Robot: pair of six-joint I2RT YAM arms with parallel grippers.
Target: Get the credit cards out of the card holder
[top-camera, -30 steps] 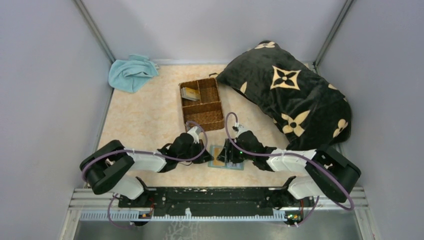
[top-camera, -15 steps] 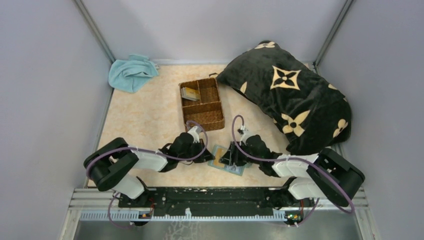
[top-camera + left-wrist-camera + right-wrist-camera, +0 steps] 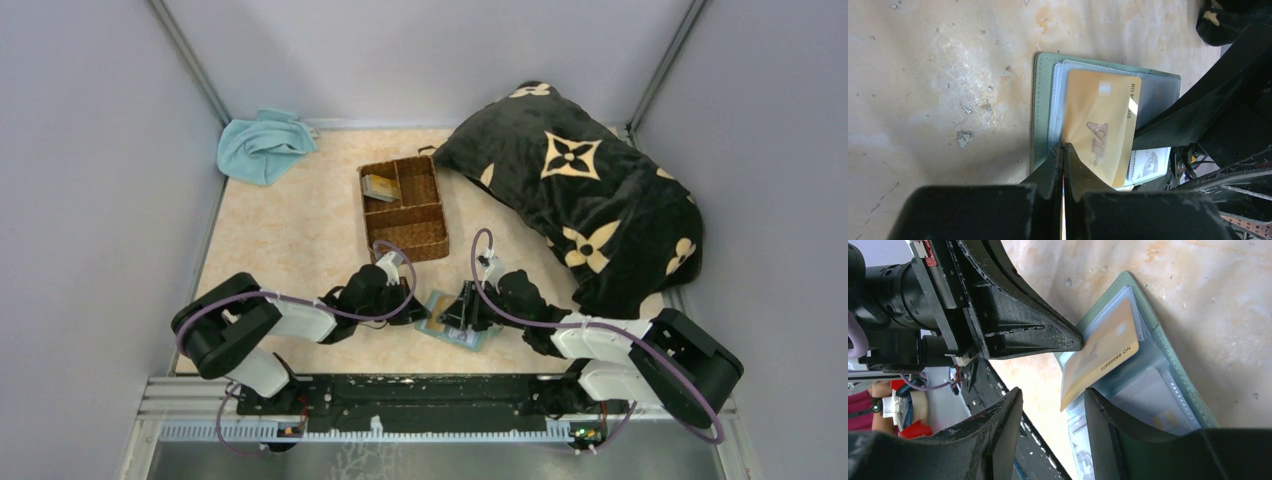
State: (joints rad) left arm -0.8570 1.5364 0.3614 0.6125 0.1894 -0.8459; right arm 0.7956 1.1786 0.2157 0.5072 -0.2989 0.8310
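Pale, mottled table (image 3: pixel 290 230) fills the floor of a grey-walled booth. A light-blue towel (image 3: pixel 262 145) sits in the far left corner, a brown wicker basket (image 3: pixel 403 208) in the middle, and a large black cushion (image 3: pixel 580 190) with tan flower marks on the right. The card holder (image 3: pixel 1039 110) lies opened flat near the front edge of the table, between the two arms, its pale blue pockets facing up. A gold card (image 3: pixel 1100 125) sticks partway out of a pocket at a slant, resting on the holder. The left hand (image 3: pixel 1064 150) is closed tight, its tips pressed together at the holder's edge, just beside the gold card's corner. The right hand (image 3: pixel 1053 396) hangs low over the holder's other side with its fingers apart. The gold card's free corner points into the gap, and one finger's tip meets its edge. A white printed card (image 3: pixel 1149 164) shows past the gold card's end, and a grey card (image 3: pixel 1153 390) sits in a clear pocket.
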